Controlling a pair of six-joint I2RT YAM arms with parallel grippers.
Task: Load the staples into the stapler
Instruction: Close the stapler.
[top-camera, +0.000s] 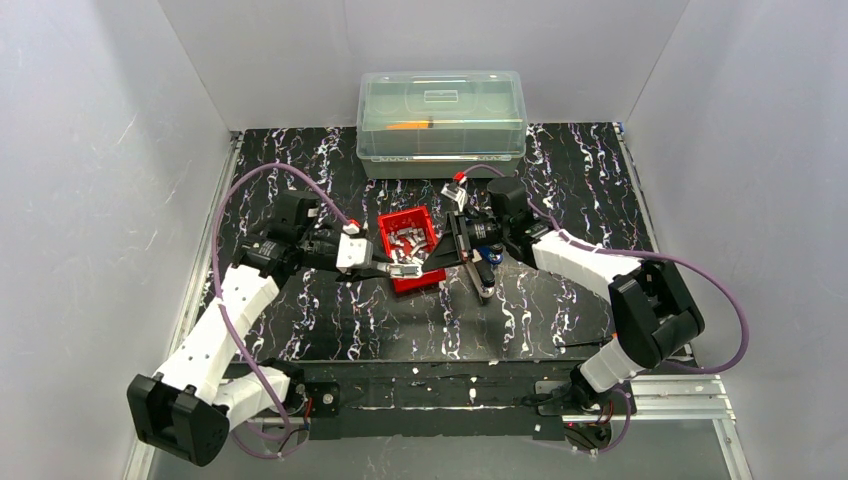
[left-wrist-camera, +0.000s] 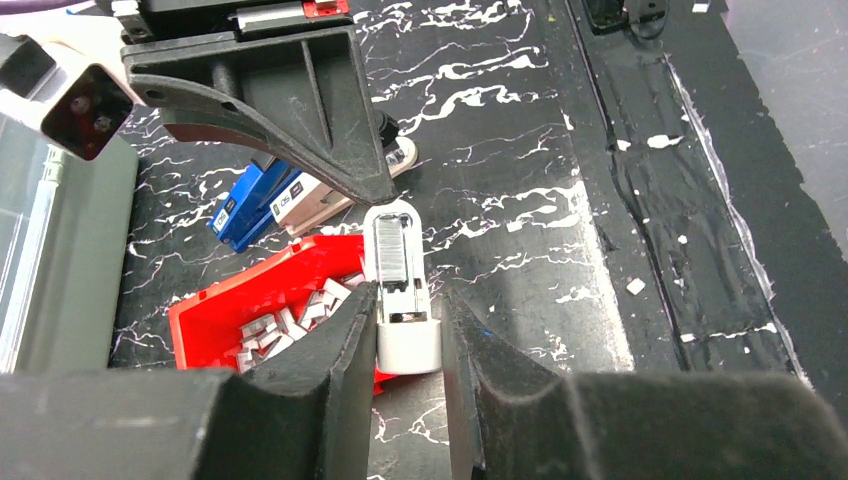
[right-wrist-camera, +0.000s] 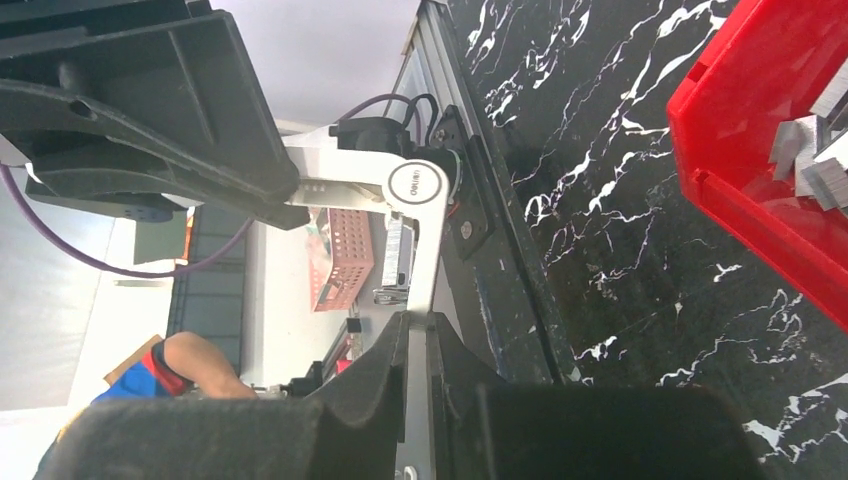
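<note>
A white stapler (left-wrist-camera: 405, 340) hangs open over the near edge of a red bin (top-camera: 400, 215). My left gripper (left-wrist-camera: 410, 300) is shut on its base. A silvery strip of staples (left-wrist-camera: 393, 240) lies in the stapler's channel. My right gripper (right-wrist-camera: 418, 320) is shut on the stapler's thin white lid arm (right-wrist-camera: 425, 250), just below the round hinge (right-wrist-camera: 415, 183). Loose staples (left-wrist-camera: 275, 330) lie in the bin, also seen as staples (right-wrist-camera: 800, 150) from the right. In the top view the left gripper (top-camera: 398, 268) and right gripper (top-camera: 447, 252) meet over the bin's near left part.
A clear lidded box (top-camera: 440, 120) stands at the back, behind the bin. A blue and white object (left-wrist-camera: 255, 205) lies on the black marbled mat (top-camera: 560, 180) under the right gripper's finger (left-wrist-camera: 300, 110). White walls close in the left, right and back sides.
</note>
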